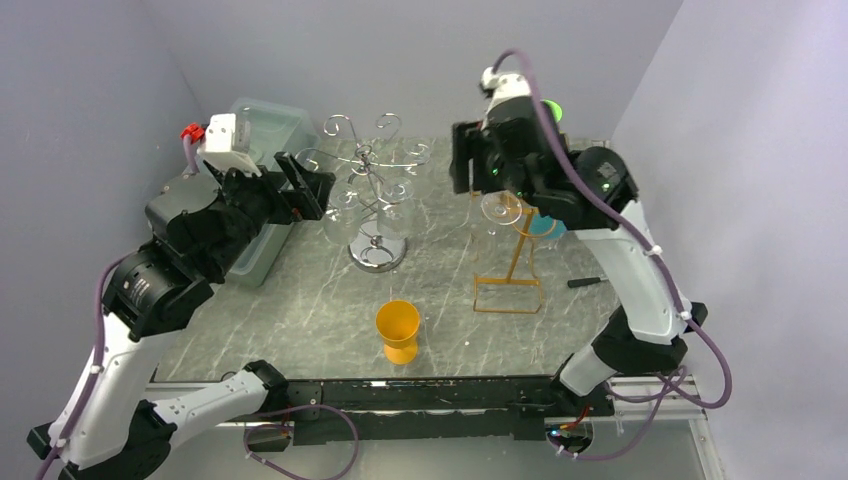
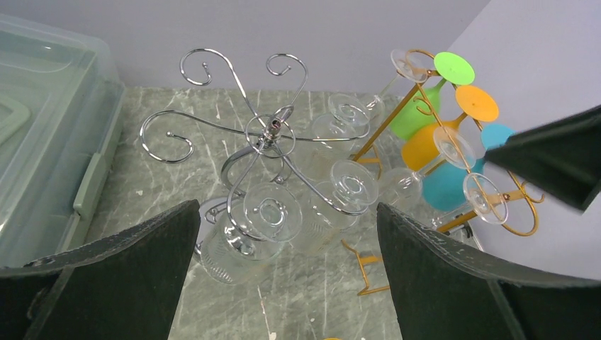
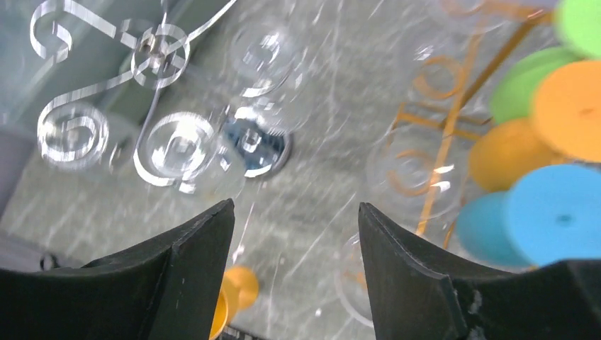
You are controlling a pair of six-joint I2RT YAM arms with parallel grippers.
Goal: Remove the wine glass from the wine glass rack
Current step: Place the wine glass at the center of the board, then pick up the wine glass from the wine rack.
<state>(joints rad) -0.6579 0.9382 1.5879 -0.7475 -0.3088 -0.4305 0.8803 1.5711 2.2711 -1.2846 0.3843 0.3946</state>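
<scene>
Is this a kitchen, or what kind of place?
Probably a robot test bench, not a kitchen: left arm and right arm at a marble-look table, plain grey walls around it, and a silver rack of glasses.

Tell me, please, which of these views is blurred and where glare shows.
Right wrist: motion blur smears the chrome rack and the hanging clear glasses. Left wrist: sharp, with bright glints along the rack's curls. Top external: soft, even light and faint shadows, with the clear glasses nearly lost against the marble table.
</scene>
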